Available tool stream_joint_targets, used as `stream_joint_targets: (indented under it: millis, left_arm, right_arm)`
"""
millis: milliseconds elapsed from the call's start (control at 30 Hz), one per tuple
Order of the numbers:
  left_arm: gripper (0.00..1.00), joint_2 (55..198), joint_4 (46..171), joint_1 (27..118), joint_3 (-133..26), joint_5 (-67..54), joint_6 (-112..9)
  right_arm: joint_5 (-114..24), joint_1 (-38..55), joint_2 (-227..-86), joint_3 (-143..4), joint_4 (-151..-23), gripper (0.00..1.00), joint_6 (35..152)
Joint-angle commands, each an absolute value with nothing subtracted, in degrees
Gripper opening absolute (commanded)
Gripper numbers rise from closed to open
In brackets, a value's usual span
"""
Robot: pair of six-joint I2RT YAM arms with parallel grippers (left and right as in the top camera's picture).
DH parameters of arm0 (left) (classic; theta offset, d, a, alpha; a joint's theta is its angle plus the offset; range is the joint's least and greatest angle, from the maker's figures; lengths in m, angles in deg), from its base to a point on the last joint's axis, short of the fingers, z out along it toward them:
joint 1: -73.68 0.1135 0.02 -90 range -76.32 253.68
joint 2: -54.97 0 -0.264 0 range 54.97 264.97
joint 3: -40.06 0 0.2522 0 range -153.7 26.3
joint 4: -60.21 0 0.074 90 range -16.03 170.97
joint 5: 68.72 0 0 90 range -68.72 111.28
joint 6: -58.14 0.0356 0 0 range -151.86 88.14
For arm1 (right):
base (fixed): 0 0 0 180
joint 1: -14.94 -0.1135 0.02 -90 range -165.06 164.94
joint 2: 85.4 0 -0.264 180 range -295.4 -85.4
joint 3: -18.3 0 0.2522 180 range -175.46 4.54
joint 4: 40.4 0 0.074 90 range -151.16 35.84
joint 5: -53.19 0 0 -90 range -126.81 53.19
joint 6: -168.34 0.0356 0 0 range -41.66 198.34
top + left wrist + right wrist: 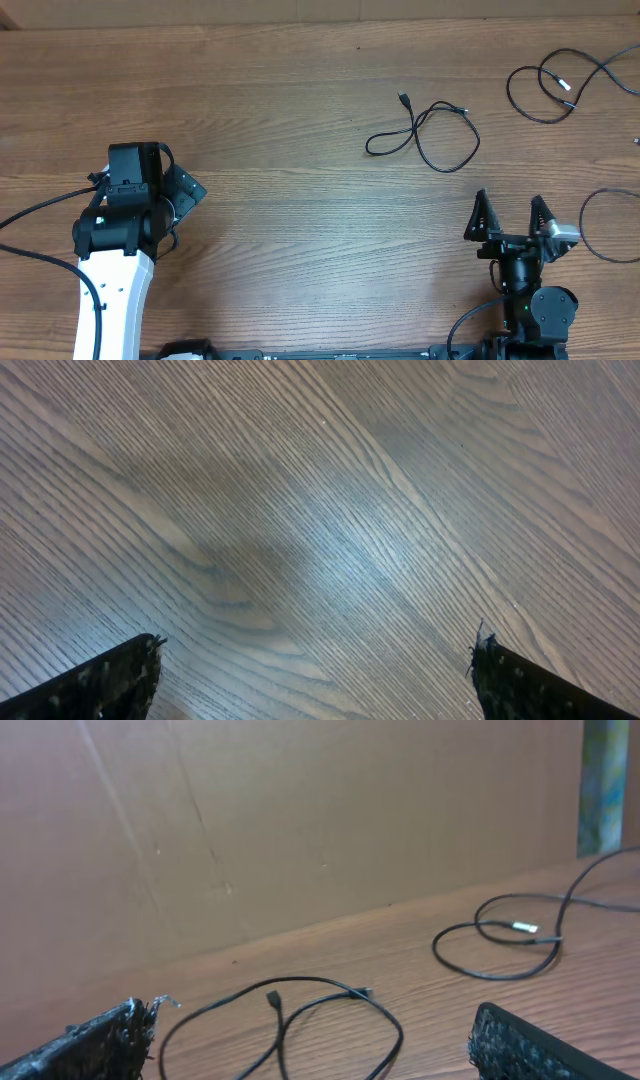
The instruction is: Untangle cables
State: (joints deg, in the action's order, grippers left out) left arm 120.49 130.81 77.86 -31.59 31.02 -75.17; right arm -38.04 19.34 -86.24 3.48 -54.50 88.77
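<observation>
Three thin black cables lie apart on the wooden table. One looped cable (432, 133) lies at centre right, also in the right wrist view (300, 1010). A second cable (560, 85) lies at the far right back, also in the right wrist view (505, 935). A third cable (605, 225) curves at the right edge. My right gripper (508, 218) is open and empty, near the front edge, pointing toward the looped cable. My left gripper (178, 190) is open and empty over bare wood at the left (315, 660).
A brown board wall (300, 820) stands behind the table's far edge. Thick black arm cables (40, 205) trail from the left arm at the left edge.
</observation>
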Motion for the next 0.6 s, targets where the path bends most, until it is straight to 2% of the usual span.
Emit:
stream_joint_targets:
  millis: [0, 133, 567]
  left_arm:
    - [1.00, 120.23, 130.77, 78.17, -32.02, 32.20, -75.74]
    - [0.99, 120.23, 130.77, 78.17, -32.02, 32.20, -75.74]
    - [0.99, 120.21, 130.77, 78.17, -32.02, 32.20, -75.74]
  right_arm:
    - [-38.00, 19.51, -85.56, 4.11, -54.67, 1.00, 83.88]
    - [-38.13, 19.51, -85.58, 4.11, -58.87, 1.00, 83.20]
    - [-38.41, 19.51, -85.56, 4.09, -58.80, 1.00, 83.16]
